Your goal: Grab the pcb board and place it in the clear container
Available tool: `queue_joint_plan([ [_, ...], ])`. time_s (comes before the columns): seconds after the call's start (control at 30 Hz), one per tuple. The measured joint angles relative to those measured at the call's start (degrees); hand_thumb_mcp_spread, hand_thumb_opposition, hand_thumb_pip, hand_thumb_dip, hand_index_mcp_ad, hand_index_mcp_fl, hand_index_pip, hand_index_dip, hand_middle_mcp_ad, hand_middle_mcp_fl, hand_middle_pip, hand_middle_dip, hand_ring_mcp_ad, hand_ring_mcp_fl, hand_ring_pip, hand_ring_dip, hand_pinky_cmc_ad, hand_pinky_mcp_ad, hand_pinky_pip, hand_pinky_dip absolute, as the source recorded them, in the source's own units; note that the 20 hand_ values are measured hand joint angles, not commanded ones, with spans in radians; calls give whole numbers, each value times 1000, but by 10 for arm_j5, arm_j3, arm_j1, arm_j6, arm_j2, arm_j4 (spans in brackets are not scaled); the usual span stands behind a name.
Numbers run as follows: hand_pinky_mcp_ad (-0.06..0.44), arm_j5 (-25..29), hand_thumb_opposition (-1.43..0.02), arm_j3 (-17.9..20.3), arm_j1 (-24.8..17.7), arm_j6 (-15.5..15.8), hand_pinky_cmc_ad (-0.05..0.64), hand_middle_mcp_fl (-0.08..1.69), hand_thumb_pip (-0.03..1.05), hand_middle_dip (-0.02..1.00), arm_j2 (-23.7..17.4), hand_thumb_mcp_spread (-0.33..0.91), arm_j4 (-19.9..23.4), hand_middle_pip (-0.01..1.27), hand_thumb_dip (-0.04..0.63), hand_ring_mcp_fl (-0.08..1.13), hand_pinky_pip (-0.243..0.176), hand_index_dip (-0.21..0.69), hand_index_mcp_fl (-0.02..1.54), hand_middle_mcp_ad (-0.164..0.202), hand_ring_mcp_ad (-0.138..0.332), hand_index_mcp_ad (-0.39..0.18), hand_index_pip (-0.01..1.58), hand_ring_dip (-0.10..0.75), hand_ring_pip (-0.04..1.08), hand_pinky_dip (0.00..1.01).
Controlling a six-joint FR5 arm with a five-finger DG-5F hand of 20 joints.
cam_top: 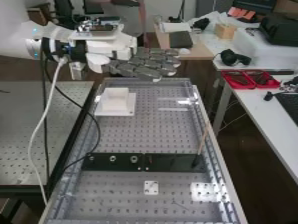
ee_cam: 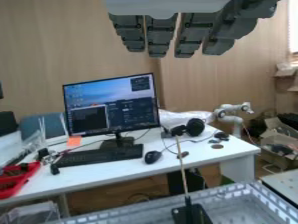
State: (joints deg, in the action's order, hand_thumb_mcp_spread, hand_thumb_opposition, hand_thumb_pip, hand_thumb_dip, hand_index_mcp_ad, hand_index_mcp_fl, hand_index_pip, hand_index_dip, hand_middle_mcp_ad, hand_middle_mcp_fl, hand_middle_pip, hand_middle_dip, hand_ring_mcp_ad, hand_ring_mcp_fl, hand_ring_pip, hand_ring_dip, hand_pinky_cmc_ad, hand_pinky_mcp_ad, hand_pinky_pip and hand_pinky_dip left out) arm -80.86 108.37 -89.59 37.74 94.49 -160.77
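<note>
My hand (cam_top: pixel 145 65) is above the bench's far end, its fingers straight and holding nothing. In the wrist view the fingers of the hand (ee_cam: pixel 193 32) hang spread and extended. A small, pale square piece with holes (cam_top: pixel 151 187), possibly the pcb board, lies flat near the bench's near end, far from the hand. A whitish open box (cam_top: pixel 116 101), perhaps the clear container, sits on a white plate at the far left of the bench, below and left of the fingers.
A long black plate (cam_top: pixel 113 162) with round fittings crosses the perforated bench (cam_top: pixel 143 137). At its right end a thin rod (cam_top: pixel 203 137) stands upright; the wrist view shows the rod (ee_cam: pixel 182 172) too. Red trays (cam_top: pixel 249 80) lie on the side table. A cable (cam_top: pixel 41 130) hangs left.
</note>
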Motion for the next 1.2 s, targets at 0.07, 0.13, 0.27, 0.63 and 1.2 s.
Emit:
queue_joint_plan([
  [0.07,52,11,0,11,0,-5,44,9,-7,24,8,0,14,7,7,10,19,12,7,16,47,10,10,12,16,16],
  [0.13,44,24,-23,20,-1,-9,47,9,16,24,19,10,25,7,0,0,19,12,7,5,37,3,10,12,17,16],
  [0.27,66,51,-278,34,-1,-14,44,12,293,24,45,239,39,56,51,3,2,19,9,-14,37,-14,33,10,26,33],
  [0.63,201,91,-698,52,9,-6,216,9,332,65,113,449,97,106,161,-2,-44,187,75,-42,37,-79,101,10,75,106],
  [1.2,215,104,-785,56,44,-3,265,10,391,101,187,557,178,133,236,-2,-42,286,99,-42,49,-84,890,10,103,138],
])
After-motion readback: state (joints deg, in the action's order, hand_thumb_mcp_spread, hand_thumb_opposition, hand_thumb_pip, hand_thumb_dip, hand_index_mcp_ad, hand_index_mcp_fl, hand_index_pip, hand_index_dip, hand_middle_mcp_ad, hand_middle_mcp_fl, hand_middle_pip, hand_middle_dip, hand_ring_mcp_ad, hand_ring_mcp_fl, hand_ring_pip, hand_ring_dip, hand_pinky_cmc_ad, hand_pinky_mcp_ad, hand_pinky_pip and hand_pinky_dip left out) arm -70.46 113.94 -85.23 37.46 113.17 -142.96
